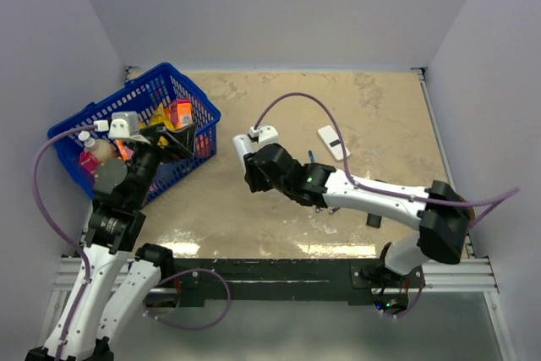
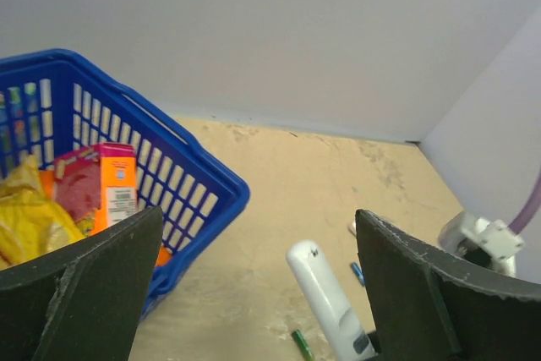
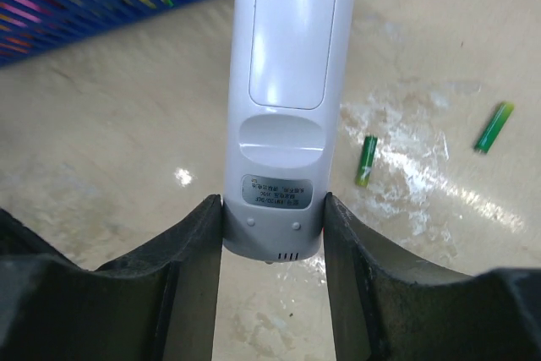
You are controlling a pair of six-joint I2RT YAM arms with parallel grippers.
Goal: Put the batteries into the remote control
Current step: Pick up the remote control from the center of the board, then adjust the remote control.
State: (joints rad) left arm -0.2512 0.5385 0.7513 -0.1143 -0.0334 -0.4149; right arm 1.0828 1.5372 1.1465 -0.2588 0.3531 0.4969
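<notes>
The remote control (image 3: 287, 57) is a slim white bar, seen back side up, with its battery cover in place. My right gripper (image 3: 273, 226) is shut on its lower end, a finger pressed to each side. In the top view that gripper (image 1: 252, 158) holds the remote (image 1: 241, 146) left of the table's middle. Two green batteries (image 3: 366, 161) (image 3: 494, 127) lie on the table beyond it. A blue battery (image 2: 358, 273) and a green one (image 2: 301, 344) show beside the remote (image 2: 325, 298) in the left wrist view. My left gripper (image 1: 173, 139) hangs open and holds nothing, by the basket.
A blue plastic basket (image 1: 84, 124) with snack packets stands at the far left. A small white flat piece with a dark stripe (image 1: 333, 141) lies at the back right. A small dark object (image 1: 373, 221) sits near the right arm. Walls enclose the table.
</notes>
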